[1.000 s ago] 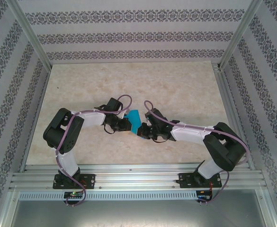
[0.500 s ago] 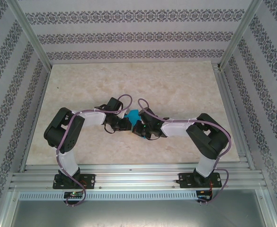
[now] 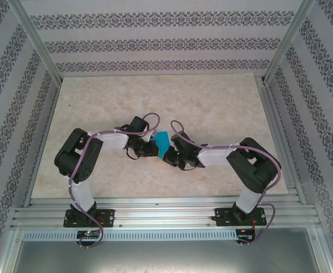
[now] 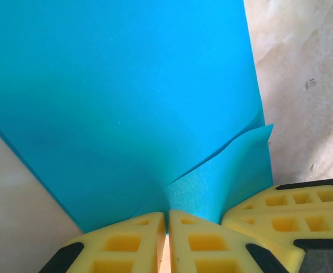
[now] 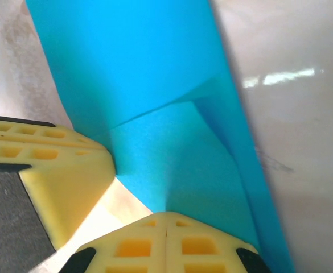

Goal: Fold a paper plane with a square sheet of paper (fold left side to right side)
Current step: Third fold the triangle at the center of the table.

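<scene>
Pinching the paper (image 3: 162, 142) from both sides, the 2 grippers meet near the middle of the table (image 3: 212, 102). The left gripper (image 4: 167, 216) is clenched on the paper's near edge, where a crease runs off toward 2 o'clock in its wrist view. The right gripper (image 5: 166, 216) is likewise clamped on the paper, with a raised flap just above its fingers. From overhead, the left gripper sits at the paper's 9 o'clock and the right at its 5 o'clock. To fold left over right well, I judge that 1 gripper should anchor the paper flat while the other carries its edge toward 3 o'clock. The edges should line up before the crease is pressed. Pulling both ways at once could tear the paper.
</scene>
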Controlling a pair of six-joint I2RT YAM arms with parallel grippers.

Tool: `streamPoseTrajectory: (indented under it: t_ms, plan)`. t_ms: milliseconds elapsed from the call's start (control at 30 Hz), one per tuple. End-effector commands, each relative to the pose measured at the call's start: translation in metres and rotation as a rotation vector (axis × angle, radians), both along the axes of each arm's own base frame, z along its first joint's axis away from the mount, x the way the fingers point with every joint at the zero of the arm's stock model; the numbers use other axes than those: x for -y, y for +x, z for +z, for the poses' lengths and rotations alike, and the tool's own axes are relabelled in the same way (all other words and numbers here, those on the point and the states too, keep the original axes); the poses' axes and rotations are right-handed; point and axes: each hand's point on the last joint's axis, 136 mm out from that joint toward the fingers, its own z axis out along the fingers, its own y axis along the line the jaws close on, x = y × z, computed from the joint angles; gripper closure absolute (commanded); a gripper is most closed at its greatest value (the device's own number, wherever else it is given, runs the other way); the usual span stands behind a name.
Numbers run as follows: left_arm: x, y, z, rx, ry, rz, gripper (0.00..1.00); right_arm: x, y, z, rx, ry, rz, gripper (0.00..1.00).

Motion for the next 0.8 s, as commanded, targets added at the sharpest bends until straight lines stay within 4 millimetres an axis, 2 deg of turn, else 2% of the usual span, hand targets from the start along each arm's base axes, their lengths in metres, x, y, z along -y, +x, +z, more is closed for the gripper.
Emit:
streamPoseTrajectory:
  t_ms: [0, 500, 633, 767]
  plan:
    - [-0.023, 0.006, -0.036, 0.001, 0.157, 0.049, 0.86, 0.039, -0.022, -0.026, -0.095, -0.127, -0.05, 1.0]
    - [-0.023, 0.008, -0.035, 0.006, 0.162, 0.049, 0.86, 0.077, -0.06, -0.036, -0.148, -0.178, -0.054, 1.0]
    - [-0.018, 0.009, -0.029, 0.012, 0.133, 0.044, 0.85, 0.083, -0.062, -0.032, -0.139, -0.194, -0.049, 1.0]
    - [-0.013, 0.011, -0.015, 0.023, 0.101, 0.041, 0.83, 0.089, -0.054, -0.015, -0.091, -0.224, -0.032, 1.0]
